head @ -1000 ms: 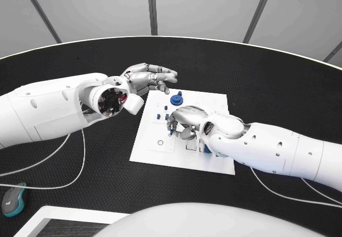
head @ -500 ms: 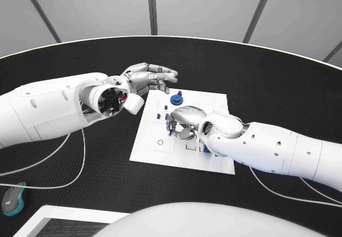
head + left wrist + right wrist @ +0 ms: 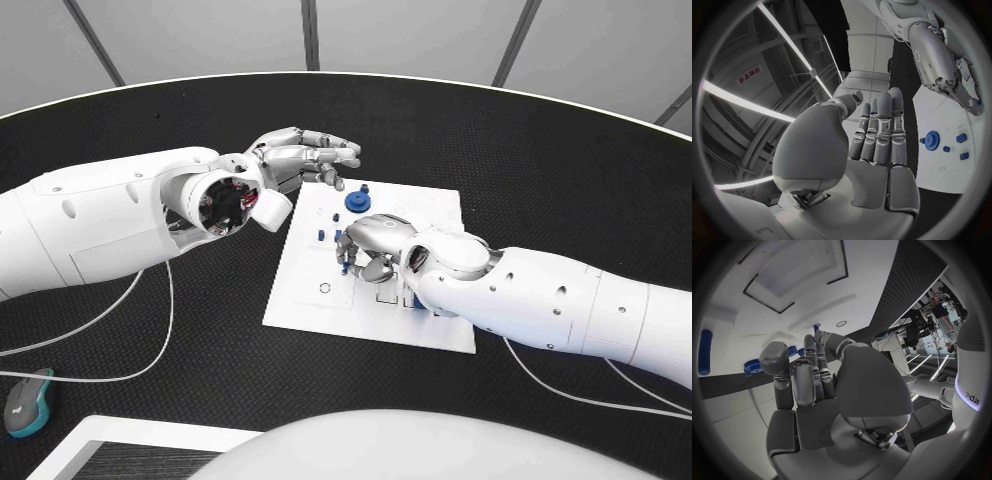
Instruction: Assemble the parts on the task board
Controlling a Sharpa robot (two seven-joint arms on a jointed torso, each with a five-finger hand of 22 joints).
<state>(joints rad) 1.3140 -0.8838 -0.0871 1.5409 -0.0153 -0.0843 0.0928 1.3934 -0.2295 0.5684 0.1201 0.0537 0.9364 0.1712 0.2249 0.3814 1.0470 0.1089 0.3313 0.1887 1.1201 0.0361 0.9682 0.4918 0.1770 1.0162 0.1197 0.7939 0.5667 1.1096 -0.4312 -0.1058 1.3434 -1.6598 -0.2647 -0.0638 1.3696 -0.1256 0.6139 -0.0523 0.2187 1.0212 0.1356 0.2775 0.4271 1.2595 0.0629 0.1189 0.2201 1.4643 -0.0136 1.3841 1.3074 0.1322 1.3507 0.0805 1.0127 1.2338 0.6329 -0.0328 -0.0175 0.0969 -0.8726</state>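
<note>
The white task board (image 3: 433, 318) lies in the middle of the table. A blue gear (image 3: 356, 202) (image 3: 931, 139) (image 3: 752, 366) stands near its far edge, with small blue pieces (image 3: 961, 137) beside it. My right hand (image 3: 378, 243) (image 3: 811, 375) hangs over the board's middle with its fingers curled down. A thin blue part (image 3: 343, 258) (image 3: 816, 328) sits right at its fingertips, and I cannot tell whether the hand grips it. A blue peg (image 3: 705, 351) lies further off on the board. My left hand (image 3: 303, 155) (image 3: 873, 135) hovers above the board's far left corner, fingers straight and holding nothing.
A white cable (image 3: 130, 330) runs over the black table on the left. A teal and grey object (image 3: 26, 402) lies near the table's front left edge. A white-rimmed tray (image 3: 116, 440) sits at the front.
My right hand has stayed in place over the board, the thin blue part staying at its fingertips. My left hand has not moved.
</note>
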